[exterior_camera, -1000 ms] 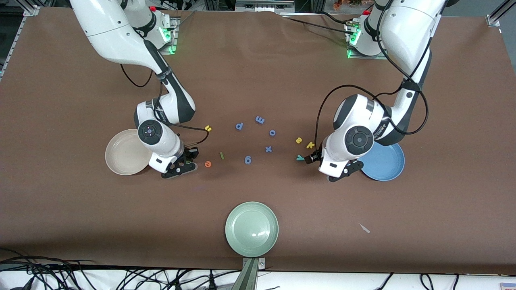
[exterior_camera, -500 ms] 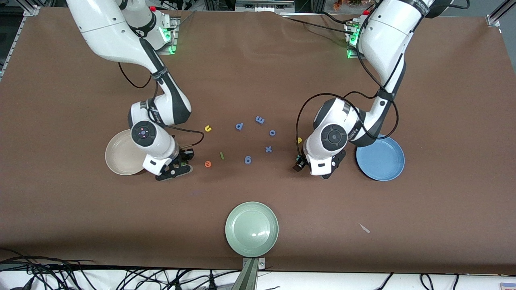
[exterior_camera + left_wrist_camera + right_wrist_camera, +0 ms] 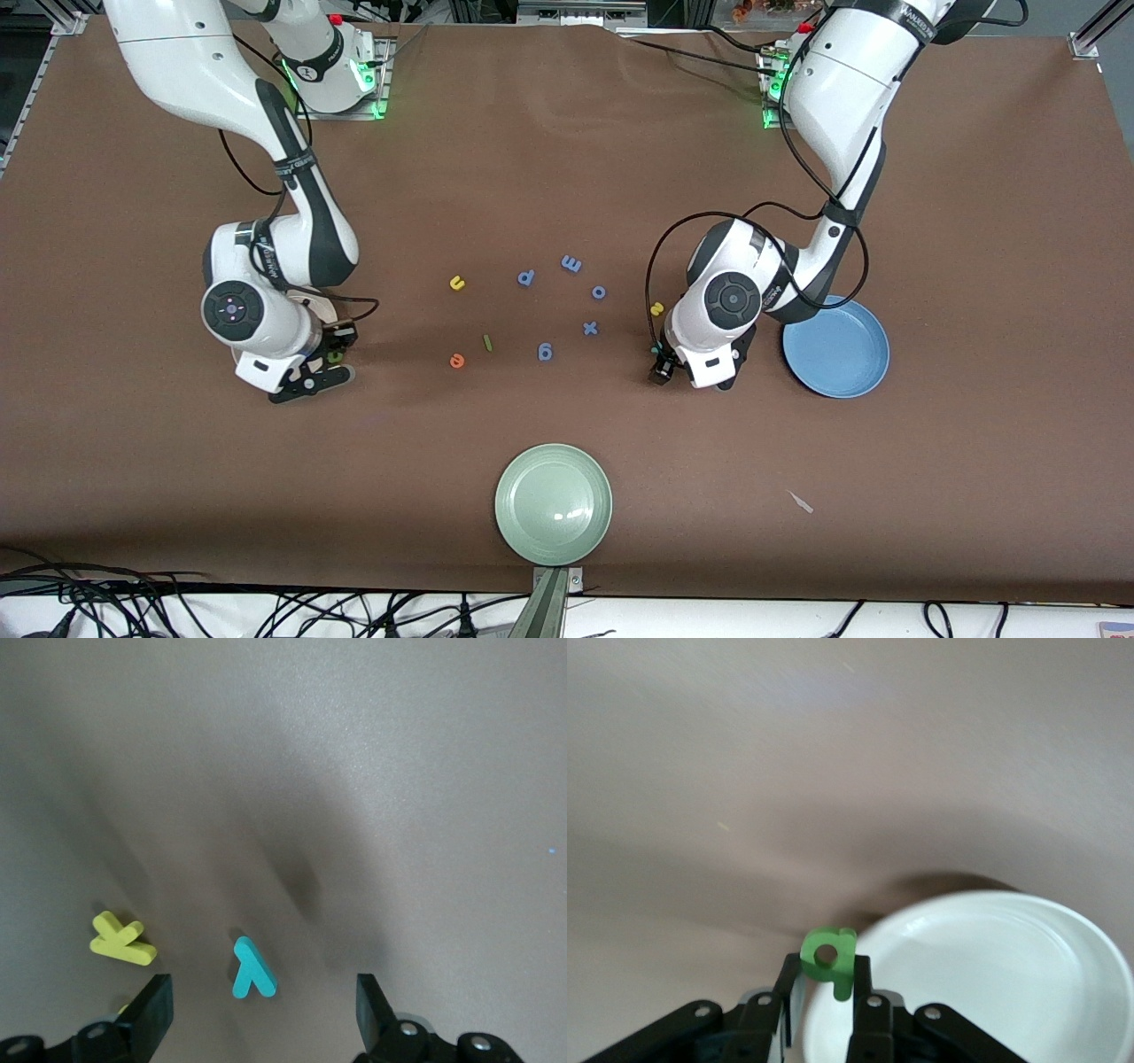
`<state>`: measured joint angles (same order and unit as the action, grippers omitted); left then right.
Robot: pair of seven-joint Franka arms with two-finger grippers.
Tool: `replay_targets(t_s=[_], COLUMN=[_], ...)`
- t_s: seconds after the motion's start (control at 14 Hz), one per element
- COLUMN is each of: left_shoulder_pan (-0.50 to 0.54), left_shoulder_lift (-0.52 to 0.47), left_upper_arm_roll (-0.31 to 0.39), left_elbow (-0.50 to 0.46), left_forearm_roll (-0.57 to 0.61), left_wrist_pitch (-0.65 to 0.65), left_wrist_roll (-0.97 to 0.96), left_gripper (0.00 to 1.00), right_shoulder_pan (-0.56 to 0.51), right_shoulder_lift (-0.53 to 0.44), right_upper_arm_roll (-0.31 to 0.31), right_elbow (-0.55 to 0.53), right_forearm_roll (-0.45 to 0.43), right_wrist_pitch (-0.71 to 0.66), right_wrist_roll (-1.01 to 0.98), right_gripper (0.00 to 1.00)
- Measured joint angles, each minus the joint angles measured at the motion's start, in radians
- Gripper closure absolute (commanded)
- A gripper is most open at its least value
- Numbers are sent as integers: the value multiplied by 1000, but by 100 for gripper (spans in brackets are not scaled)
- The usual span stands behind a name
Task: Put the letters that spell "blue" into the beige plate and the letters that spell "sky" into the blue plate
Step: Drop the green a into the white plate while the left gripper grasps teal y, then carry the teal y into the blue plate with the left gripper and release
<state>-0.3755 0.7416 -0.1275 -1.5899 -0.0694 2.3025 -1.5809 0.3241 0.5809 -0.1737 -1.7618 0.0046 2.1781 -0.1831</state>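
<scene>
My right gripper (image 3: 827, 970) is shut on the green b (image 3: 830, 958) and hangs at the rim of the beige plate (image 3: 992, 974). In the front view that hand (image 3: 306, 377) covers most of the beige plate (image 3: 326, 310). My left gripper (image 3: 264, 992) is open, low over the table, with the teal y (image 3: 252, 968) between its fingers and untouched. The yellow k (image 3: 122, 939) lies just outside one finger. The yellow s (image 3: 656, 308) lies beside the left hand. The yellow u (image 3: 457, 283), green l (image 3: 486, 342) and orange e (image 3: 456, 360) lie mid-table. The blue plate (image 3: 837, 347) holds nothing.
Several blue letters (image 3: 545, 353) are scattered mid-table between the two hands. A pale green plate (image 3: 553, 503) sits nearest the front camera. A small scrap (image 3: 802, 502) lies on the brown cloth toward the left arm's end.
The right arm carried the green b away from the orange e to the beige plate. The left hand moved from the blue plate's edge to over the y and k.
</scene>
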Motion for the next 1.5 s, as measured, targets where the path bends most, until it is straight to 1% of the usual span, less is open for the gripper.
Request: replay_targets(t_s=[0.07,0.14,0.21,0.29,0.36,0.43,0.57,0.64,0.79,0.93,1.0,1.07,1.21,1.36,1.5], left_shoulder_pan=[0,0,-1,-3,-4,-6,-11,-12,-17,-22,-24,-25,-25,-25,-24], left_shoulder_lift=[1,3,4,5,5,5,6,6,6,6,6,6,6,6,5], left_upper_arm_roll=[0,0,0,0,0,-1,-2,-2,-2,-2,-2,-2,-2,-2,-1], left_elbow=[-10,-21,-33,-44,-52,-59,-70,-71,-71,-73,-74,-74,-74,-74,-72], left_forearm_roll=[0,0,0,0,0,0,0,0,0,0,0,0,0,0,0], left_wrist_pitch=[22,46,70,89,98,100,101,102,102,102,103,105,106,106,107], left_wrist_roll=[-16,-34,-51,-61,-65,-67,-70,-73,-75,-77,-77,-77,-77,-77,-77], left_gripper=[9,12,13,14,17,23,40,45,59,71,72,77,90,99,100], right_shoulder_pan=[-1,-1,-1,-1,-3,-5,-8,-7,-5,-2,0,2,13,39,78], right_shoulder_lift=[0,0,0,0,0,0,0,0,0,0,0,0,3,17,43], right_upper_arm_roll=[-17,-30,-40,-45,-47,-49,-48,-45,-25,3,19,40,79,99,103], right_elbow=[0,-1,-1,-2,-3,-4,-4,-3,7,23,31,43,66,90,118], right_forearm_roll=[0,0,0,0,0,0,1,1,9,57,74,80,80,81,81], right_wrist_pitch=[-13,-25,-38,-47,-51,-52,-52,-52,-52,-51,-51,-51,-51,-51,-48], right_wrist_roll=[-17,-26,-29,-30,-30,-30,-30,-30,-28,-1,24,58,141,226,319], right_gripper=[84,74,30,0,0,0,0,0,0,0,0,0,0,0,0])
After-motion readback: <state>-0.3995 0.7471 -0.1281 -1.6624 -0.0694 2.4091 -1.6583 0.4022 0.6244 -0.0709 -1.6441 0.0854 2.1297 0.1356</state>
